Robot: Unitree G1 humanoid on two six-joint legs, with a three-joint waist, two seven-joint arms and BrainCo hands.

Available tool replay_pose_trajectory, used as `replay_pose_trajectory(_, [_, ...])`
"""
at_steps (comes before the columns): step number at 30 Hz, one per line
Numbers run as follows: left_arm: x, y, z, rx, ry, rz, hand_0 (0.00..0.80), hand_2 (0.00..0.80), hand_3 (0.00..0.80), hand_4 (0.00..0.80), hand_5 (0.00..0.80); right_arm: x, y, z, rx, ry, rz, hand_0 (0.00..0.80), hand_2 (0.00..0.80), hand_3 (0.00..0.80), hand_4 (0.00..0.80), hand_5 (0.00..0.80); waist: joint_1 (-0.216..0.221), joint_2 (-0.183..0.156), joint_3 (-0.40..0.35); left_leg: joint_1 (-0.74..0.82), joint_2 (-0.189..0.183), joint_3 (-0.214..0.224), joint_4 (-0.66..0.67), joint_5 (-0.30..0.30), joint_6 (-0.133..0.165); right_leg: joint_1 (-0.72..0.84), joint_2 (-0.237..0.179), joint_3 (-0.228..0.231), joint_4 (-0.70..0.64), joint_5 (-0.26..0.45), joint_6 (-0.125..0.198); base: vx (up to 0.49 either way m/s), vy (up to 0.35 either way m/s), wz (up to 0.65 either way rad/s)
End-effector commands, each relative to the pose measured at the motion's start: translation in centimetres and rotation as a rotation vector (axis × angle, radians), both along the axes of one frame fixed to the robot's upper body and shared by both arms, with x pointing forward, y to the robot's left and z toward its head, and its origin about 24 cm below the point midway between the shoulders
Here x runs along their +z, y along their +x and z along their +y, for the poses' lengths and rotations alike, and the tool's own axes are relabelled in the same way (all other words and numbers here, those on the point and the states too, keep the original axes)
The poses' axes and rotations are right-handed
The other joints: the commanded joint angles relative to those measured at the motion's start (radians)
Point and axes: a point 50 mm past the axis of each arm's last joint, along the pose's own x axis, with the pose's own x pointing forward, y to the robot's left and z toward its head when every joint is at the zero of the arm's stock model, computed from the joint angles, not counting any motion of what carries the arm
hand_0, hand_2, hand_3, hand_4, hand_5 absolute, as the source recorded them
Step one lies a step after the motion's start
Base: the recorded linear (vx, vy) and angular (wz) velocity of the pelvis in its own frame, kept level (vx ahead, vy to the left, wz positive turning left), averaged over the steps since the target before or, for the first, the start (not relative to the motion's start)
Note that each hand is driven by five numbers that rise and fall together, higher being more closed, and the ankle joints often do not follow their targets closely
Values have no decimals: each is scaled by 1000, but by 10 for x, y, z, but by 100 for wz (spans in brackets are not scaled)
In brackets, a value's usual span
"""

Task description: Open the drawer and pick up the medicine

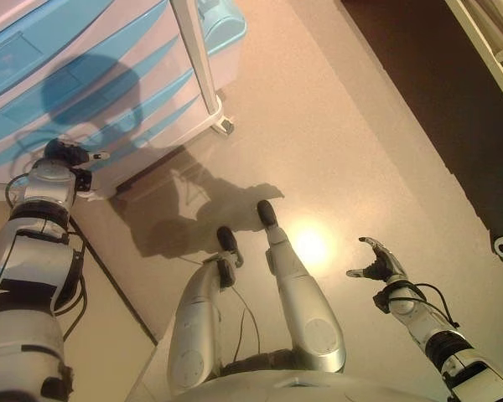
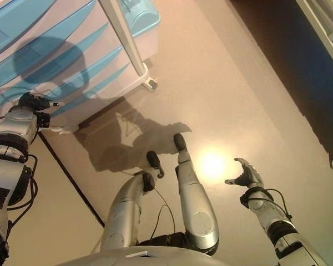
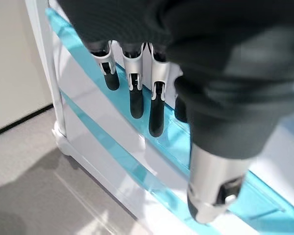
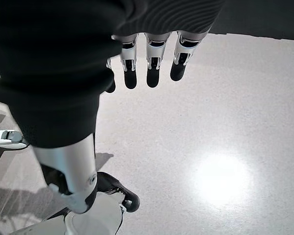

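At front of drawer unit (image 1: 109,75), left hand (image 3: 137,93) hovers beside blue drawer front (image 3: 137,132), fingers relaxed and straight, gripping nothing. All drawers look closed; medicine not visible, presumably inside, which drawer unknown. Right hand (image 1: 379,264) hangs well apart over bare floor (image 1: 335,142), fingers loosely spread, empty.

Risks, as judgement: smooth curved blue fronts show no clear handle, so fingertips may slip off. Unit stands on caster (image 1: 225,126); pull may roll whole unit instead of sliding drawer. Wrong drawer choice wastes reach.
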Motion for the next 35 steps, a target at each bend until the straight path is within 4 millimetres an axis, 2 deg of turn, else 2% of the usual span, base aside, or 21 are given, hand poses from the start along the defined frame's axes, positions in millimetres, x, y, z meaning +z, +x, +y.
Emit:
replay_pose_trajectory(1, [12,-13,17,-29,-56,-124,0,0,0,0,0,-7,-9,4,4,5,9,0,0,0,0,0,23,0,-37,104,-74,-65,-89,-69,-29,28,8,-48,-17,-7,19,-36,-127,9])
replay_pose_trajectory(4, [-33,-18,-10,-191,-177,-86,0,0,0,0,0,-8,-8,6,-19,68,16,0,0,0,0,0,54,14,-37,137,-78,-89,-131,-44,-32,69,6,-67,-27,-22,7,-37,-132,17])
replay_pose_trajectory(5, [-43,-20,-18,-239,-212,-86,0,0,0,0,0,-9,-8,8,-17,85,19,0,0,0,0,0,63,19,-37,151,-78,-97,-147,-36,-34,85,6,-74,-31,-27,5,-44,-156,28])
replay_pose_trajectory(6, [-61,-25,-32,-321,-276,-64,0,0,0,0,0,-10,-9,9,-15,124,29,0,0,0,0,0,79,26,-37,178,-79,-111,-179,-19,-39,117,4,-90,-40,-36,-1,-37,-139,26])
replay_pose_trajectory(8, [-83,-35,-46,-392,-323,-29,0,0,0,0,0,-12,-10,10,-16,158,51,0,0,0,0,0,99,33,-37,215,-82,-126,-223,7,-50,162,2,-107,-59,-43,-7,-47,-151,22])
replay_pose_trajectory(9, [-101,-44,-54,-407,-366,-6,0,0,0,0,0,-15,-13,11,-5,191,80,0,0,0,0,0,114,40,-39,248,-81,-142,-262,27,-60,200,3,-124,-75,-51,-12,-48,-151,32])
replay_pose_trajectory(12, [-137,-64,-69,-408,-467,54,0,0,0,0,0,-26,-23,11,-22,273,153,0,0,0,0,0,135,48,-82,296,-69,-174,-333,63,-79,264,10,-155,-119,-62,-25,3,-171,42])
replay_pose_trajectory(16, [-191,-104,-87,-331,-610,151,0,0,0,0,0,-50,-50,9,-127,459,301,0,0,0,0,0,170,60,-173,360,-40,-224,-421,113,-118,364,24,-208,-177,-89,-46,29,-170,42])
replay_pose_trajectory(22, [-231,-143,-103,-251,-694,238,0,0,0,0,0,-71,-76,10,-260,581,440,0,0,0,0,0,212,67,-281,403,-26,-266,-452,133,-145,443,19,-269,-200,-122,-62,10,-107,46])
replay_pose_trajectory(26, [-255,-171,-125,-269,-647,344,0,0,0,0,0,-82,-93,11,-346,609,520,0,0,0,0,0,243,62,-359,435,-27,-290,-464,132,-153,500,16,-298,-235,-125,-63,23,-44,33])
replay_pose_trajectory(29, [-267,-189,-125,-204,-650,408,0,0,0,0,0,-88,-100,15,-368,611,562,0,0,0,0,0,255,57,-400,462,-23,-297,-491,134,-158,533,12,-317,-255,-131,-59,-1,-20,22])
replay_pose_trajectory(35, [-287,-217,-148,-301,-621,610,0,0,0,0,0,-97,-112,29,-357,588,630,0,0,0,0,0,258,47,-457,498,-23,-304,-521,130,-157,571,13,-326,-271,-143,-57,-6,-13,8])
